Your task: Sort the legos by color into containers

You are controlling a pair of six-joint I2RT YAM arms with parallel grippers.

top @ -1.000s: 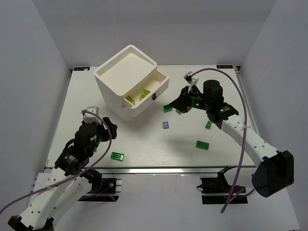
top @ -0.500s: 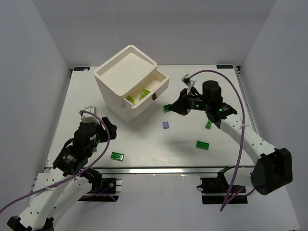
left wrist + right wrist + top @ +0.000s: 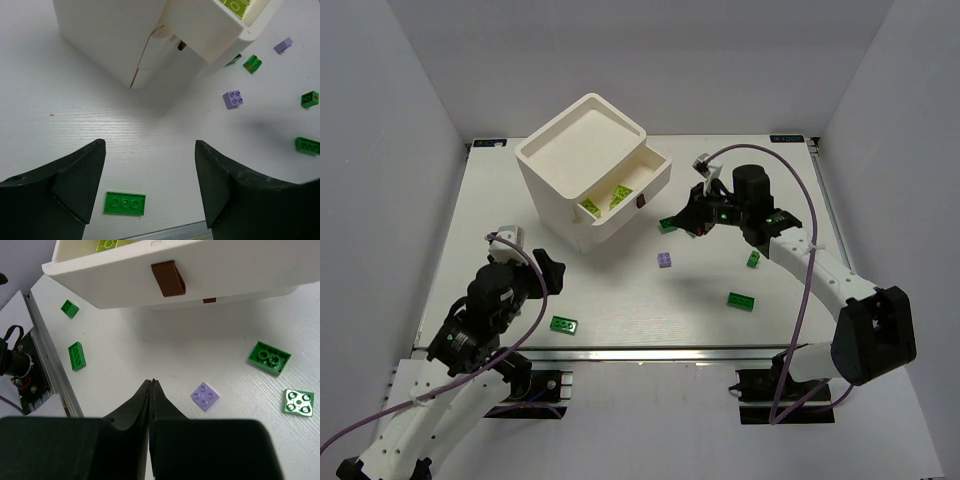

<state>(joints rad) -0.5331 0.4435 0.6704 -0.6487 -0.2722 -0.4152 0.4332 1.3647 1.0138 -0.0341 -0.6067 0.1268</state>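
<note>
The white cabinet (image 3: 582,165) stands at the back left, one of its drawers (image 3: 632,190) pulled out with yellow-green legos (image 3: 605,201) inside. My right gripper (image 3: 686,220) (image 3: 151,383) is shut with nothing showing in it. It hovers in front of the brown drawer handle (image 3: 168,278), with a pale purple lego (image 3: 204,396) and a green lego (image 3: 269,358) on the table to its right. My left gripper (image 3: 548,268) (image 3: 150,145) hangs open above a flat green lego (image 3: 124,203) (image 3: 564,325) near the front edge.
More legos lie loose on the table: a purple one (image 3: 665,260), green ones (image 3: 741,301) (image 3: 754,259) (image 3: 667,224). A second, shut drawer handle (image 3: 209,300) shows under the open drawer. The table's metal front edge (image 3: 165,234) is close below my left fingers.
My right gripper has moved a little left, toward the cabinet's drawers, still shut. My left arm has drawn back slightly toward the front edge, its jaws still apart.
</note>
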